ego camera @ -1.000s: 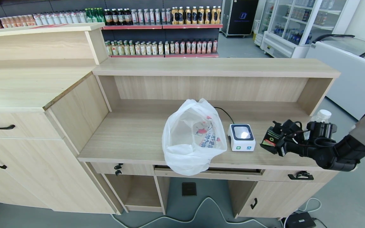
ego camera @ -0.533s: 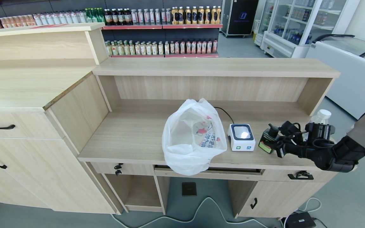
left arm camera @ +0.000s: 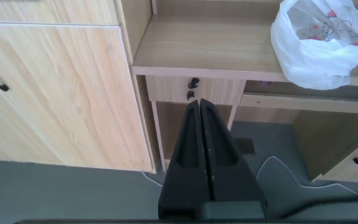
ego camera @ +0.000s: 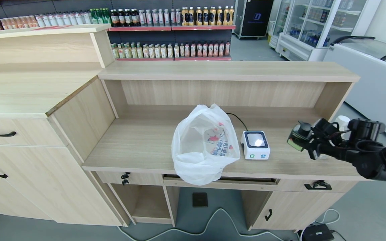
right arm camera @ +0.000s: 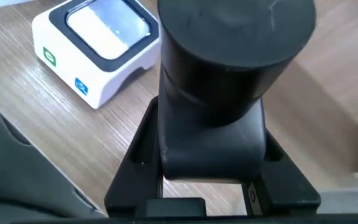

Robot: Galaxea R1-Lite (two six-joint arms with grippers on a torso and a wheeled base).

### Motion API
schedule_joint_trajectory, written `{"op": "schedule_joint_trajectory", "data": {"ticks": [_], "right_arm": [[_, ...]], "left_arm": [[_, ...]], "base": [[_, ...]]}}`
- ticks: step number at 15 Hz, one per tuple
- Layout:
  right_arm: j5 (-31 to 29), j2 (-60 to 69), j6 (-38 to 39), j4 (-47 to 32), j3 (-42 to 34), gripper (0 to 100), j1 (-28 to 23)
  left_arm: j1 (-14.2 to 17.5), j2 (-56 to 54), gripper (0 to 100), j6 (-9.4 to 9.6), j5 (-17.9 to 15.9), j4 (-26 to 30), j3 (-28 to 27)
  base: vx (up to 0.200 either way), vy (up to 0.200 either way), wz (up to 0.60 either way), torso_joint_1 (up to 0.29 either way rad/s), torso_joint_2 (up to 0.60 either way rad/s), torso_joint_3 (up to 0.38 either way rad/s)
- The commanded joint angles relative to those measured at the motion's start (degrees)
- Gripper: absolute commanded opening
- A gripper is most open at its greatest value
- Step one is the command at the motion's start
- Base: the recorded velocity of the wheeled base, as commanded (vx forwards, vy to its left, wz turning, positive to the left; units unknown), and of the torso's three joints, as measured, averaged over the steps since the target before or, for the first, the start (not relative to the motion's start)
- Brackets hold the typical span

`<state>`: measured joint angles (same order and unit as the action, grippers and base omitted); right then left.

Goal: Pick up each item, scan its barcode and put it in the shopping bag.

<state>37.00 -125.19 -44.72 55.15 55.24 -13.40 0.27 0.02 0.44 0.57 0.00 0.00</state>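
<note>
My right gripper (ego camera: pixel 302 142) is shut on a black bottle (ego camera: pixel 295 141) with a green and red label, held upright above the counter to the right of the white barcode scanner (ego camera: pixel 255 145). In the right wrist view the black bottle (right arm camera: pixel 232 68) stands between the jaws of my right gripper (right arm camera: pixel 213 165), with the scanner (right arm camera: pixel 98 46) beyond it. The white plastic shopping bag (ego camera: pixel 203 144) stands open left of the scanner. My left gripper (left arm camera: pixel 199 109) is shut and holds nothing, low in front of the cabinets; the bag (left arm camera: pixel 325 40) lies off to its side.
A clear bottle with a white cap (ego camera: pixel 342 121) stands on the counter (ego camera: pixel 146 140) behind my right arm. A raised shelf wall (ego camera: pixel 226 92) backs the counter, and a taller cabinet (ego camera: pixel 28 100) closes the left side. A black cable (ego camera: pixel 236 117) runs behind the scanner.
My right gripper first eased the black bottle slightly left towards the scanner, then carried it up and to the right, away from the scanner. The bag and scanner have not moved.
</note>
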Motion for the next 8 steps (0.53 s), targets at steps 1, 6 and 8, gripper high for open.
{"op": "schedule_joint_trajectory", "data": {"ticks": [1,6,8], "right_arm": [[2.1,16.4,-9.4,1.2,-11.0,0,-6.5],[21.8,35.3,-30.3,1.7,-18.9,0,-10.1],[28.0,42.2,-48.9,1.3,-20.2,0,-8.0]], "left_arm": [[0.0,0.0,0,0.0,0.0,0.0,0.0],[0.0,0.0,0,0.0,0.0,0.0,0.0],[0.0,0.0,0,0.0,0.0,0.0,0.0]], "base": [[0.0,0.0,0.0,0.0,0.0,0.0],[0.0,0.0,0.0,0.0,0.0,0.0],[0.0,0.0,0.0,0.0,0.0,0.0]]}}
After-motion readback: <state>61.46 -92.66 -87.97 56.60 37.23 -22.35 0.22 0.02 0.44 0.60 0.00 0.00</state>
